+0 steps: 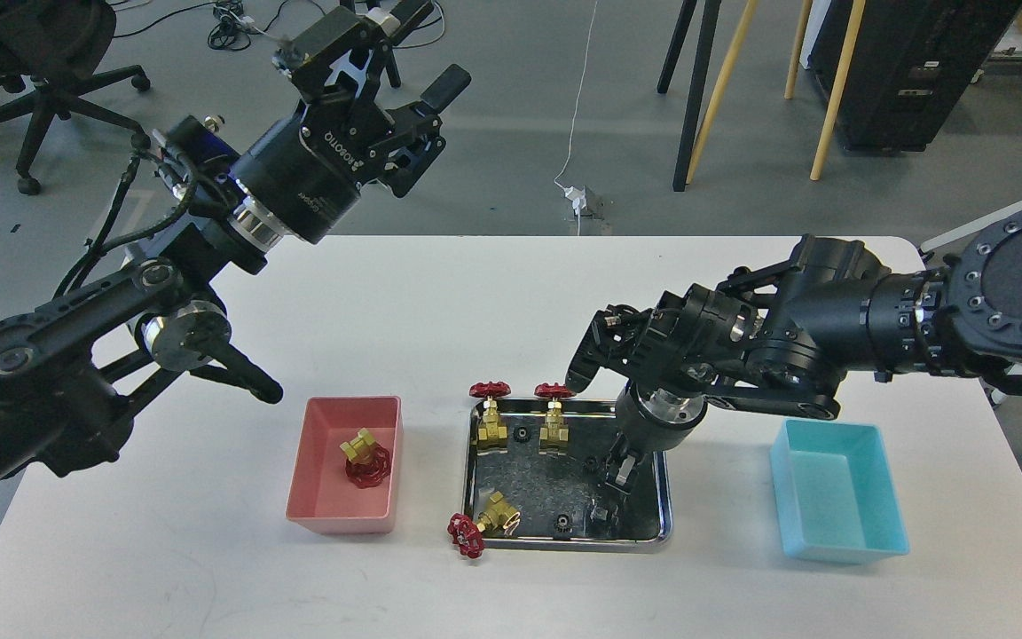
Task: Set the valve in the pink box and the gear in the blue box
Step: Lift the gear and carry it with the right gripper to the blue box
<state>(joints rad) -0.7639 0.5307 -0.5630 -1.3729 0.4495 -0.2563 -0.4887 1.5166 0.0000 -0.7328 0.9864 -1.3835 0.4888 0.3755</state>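
One valve [364,457] lies in the pink box [320,497]. Two valves [491,419] [554,417] lie at the back of the steel tray [664,524]. A third [484,522] lies at its front left, its handwheel over the rim. Tiny black gears [522,434] [562,522] [591,461] lie in the tray. My right gripper [619,469] points down above the tray's right part. Its fingers are dark and close together, and I cannot tell whether they hold a gear. The blue box [839,510] is empty. My left gripper [422,49] is open and empty, high beyond the table's back left.
The tray sits between the two boxes near the table's front edge. A small dark shape [601,513] under the right gripper may be a gear or a reflection. Chairs, cables and stand legs are on the floor behind the table.
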